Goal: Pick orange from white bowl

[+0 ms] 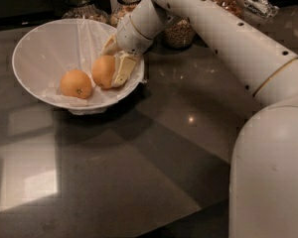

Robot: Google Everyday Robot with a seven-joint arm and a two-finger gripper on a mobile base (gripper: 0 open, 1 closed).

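The white bowl (42, 43) stands at the back left of the dark table, with a crinkled white liner. Two oranges lie in it. The left one (75, 84) shows a small dark stem dot and lies free. The right orange (102, 71) sits between the cream fingers (123, 69) of my gripper (109, 67), which reaches into the bowl from the right over its rim. The gripper is shut on this orange, which still rests low in the bowl. One finger is partly hidden behind the fruit.
Glass grain jars stand behind the bowl: one at the back left (80, 4), one behind the wrist (125, 5) and one to the right (180, 32). A crinkled clear packet (258, 3) lies at the back right. My white arm (238, 43) spans the right side.
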